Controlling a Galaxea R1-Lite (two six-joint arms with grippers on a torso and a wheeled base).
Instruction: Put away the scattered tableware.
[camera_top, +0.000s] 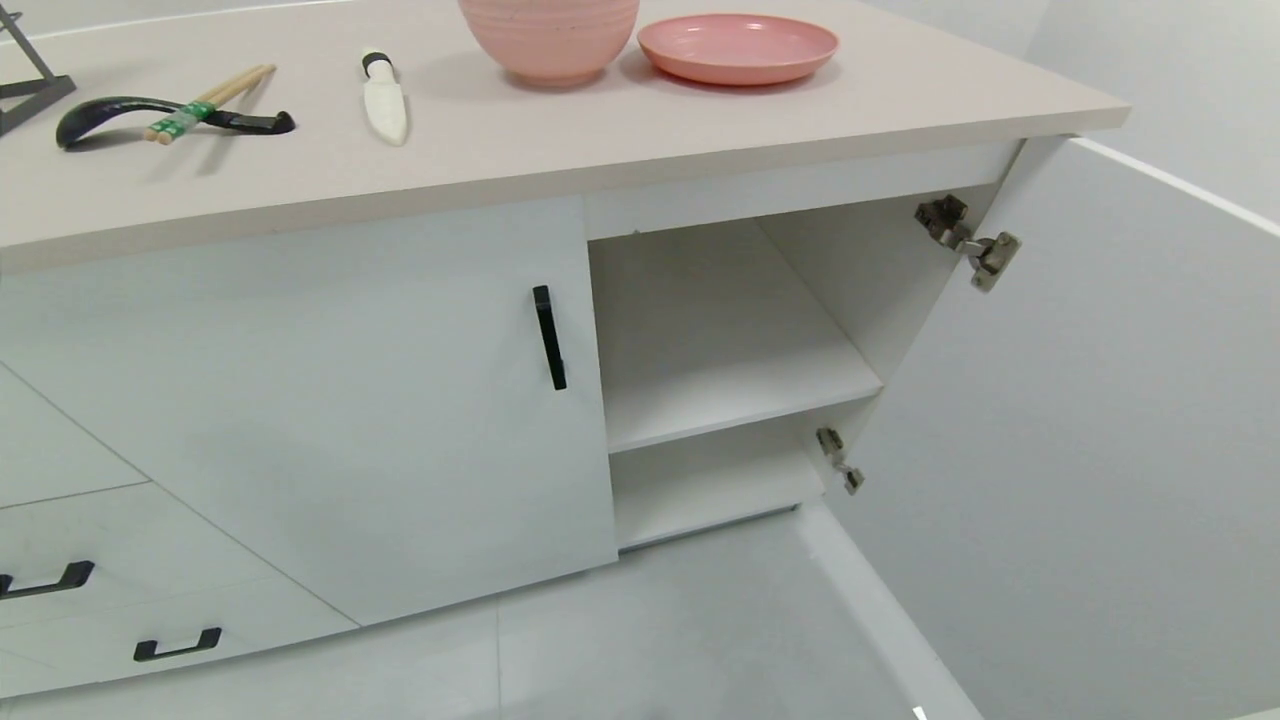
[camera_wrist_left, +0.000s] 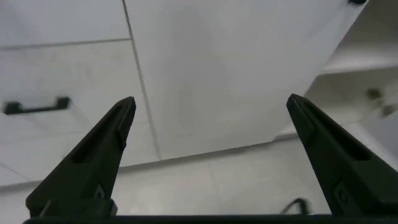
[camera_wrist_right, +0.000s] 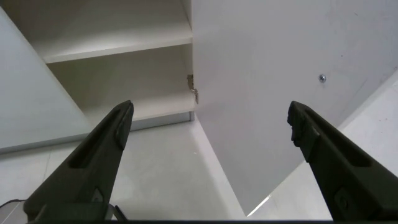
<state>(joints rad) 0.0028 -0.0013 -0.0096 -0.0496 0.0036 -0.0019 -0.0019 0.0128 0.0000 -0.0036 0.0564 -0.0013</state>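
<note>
The left gripper (camera_wrist_left: 210, 102) and the right gripper (camera_wrist_right: 210, 107) each point forward and downward, the two dark, tapered fingers (camera_wrist_left: 102, 149) of each spread wide apart, tips well separated.

The left end effector (camera_wrist_left: 211, 106) and right end effector (camera_wrist_right: 211, 111) each have two matte black, wedge-shaped fingers (camera_wrist_left: 99, 155) tapering to points.

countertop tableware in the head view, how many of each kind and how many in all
pink ribbed bowl: 1
flat pink plate: 1
white knife with a black handle: 1
long black ladle: 1
wooden chopsticks bound with a green band: 2
total: 6
</note>
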